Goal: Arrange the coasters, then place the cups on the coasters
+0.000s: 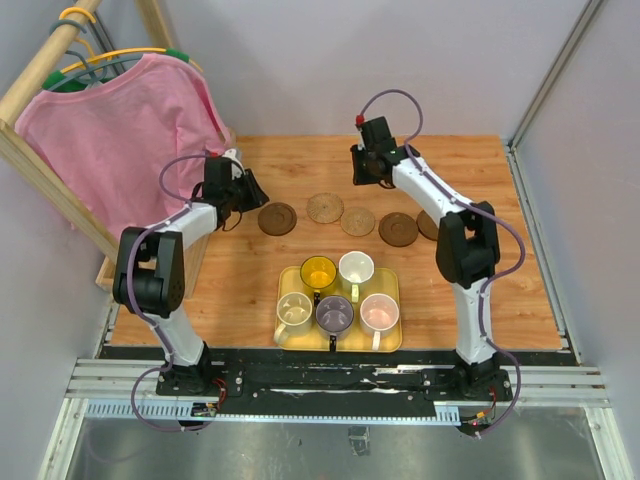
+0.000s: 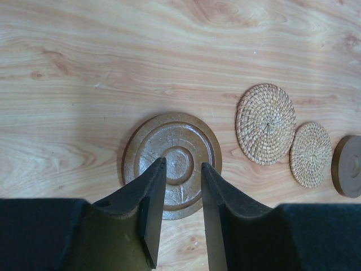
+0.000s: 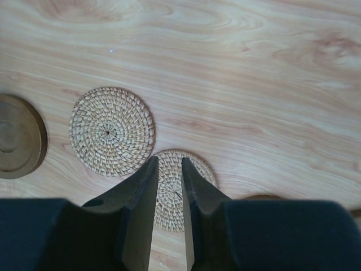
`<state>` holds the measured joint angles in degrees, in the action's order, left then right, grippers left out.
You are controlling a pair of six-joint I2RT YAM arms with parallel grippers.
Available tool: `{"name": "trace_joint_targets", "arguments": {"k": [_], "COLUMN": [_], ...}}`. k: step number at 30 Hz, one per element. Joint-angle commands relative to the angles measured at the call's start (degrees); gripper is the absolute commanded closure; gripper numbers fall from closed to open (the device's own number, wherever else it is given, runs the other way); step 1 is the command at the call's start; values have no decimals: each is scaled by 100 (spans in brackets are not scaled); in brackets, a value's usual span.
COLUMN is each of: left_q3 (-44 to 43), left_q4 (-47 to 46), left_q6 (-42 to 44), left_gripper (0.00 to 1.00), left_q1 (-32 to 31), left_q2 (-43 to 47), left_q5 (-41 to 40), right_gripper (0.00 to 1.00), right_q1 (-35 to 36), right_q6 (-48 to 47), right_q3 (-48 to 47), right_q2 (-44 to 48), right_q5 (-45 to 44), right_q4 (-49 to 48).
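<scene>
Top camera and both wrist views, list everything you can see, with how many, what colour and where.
dark brown coasters: three; one at the left end of the row, two at the right end, the last partly behind the right arm
tan woven coasters: two; middle of the row
cups: five; yellow, white, cream, purple-grey, pink; all on the tray
tray: one; yellow; near centre of the table
table: one; light wood
shirt: one; pink; hung at the far left
rack: one; pale wood; far left, holding the shirt
left pincer: one; dark; open, over the leftmost dark brown coaster
right pincer: one; dark; open, over a tan woven coaster
</scene>
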<state>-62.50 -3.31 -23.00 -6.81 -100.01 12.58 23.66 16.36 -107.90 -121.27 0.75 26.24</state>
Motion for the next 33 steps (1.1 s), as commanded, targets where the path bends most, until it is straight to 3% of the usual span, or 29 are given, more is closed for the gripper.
{"name": "trace_joint_targets", "arguments": {"k": [1, 4, 15, 24, 33], "left_q3": [35, 76, 280, 379, 352], "left_q4": [-279, -395, -486, -468, -506], "left_q6": [35, -9, -29, -43, -82], "left_gripper": [64, 71, 86, 90, 94], "left_q1": [31, 30, 22, -30, -231], "left_q2": [-134, -254, -576, -683, -793], "left_q5": [179, 366, 494, 560, 703], "right_gripper": [78, 85, 90, 90, 94], "right_q1": [224, 343, 908, 1089, 1144], "right_q6": [-189, -284, -606, -564, -516], "right_q3": [-452, -756, -1204, -1624, -1358], "right_q2": [-545, -840, -1389, -1896, -1962], "right_q5": [-138, -116, -55, 198, 316], "right_q4": [435, 546, 553, 597, 601]}}
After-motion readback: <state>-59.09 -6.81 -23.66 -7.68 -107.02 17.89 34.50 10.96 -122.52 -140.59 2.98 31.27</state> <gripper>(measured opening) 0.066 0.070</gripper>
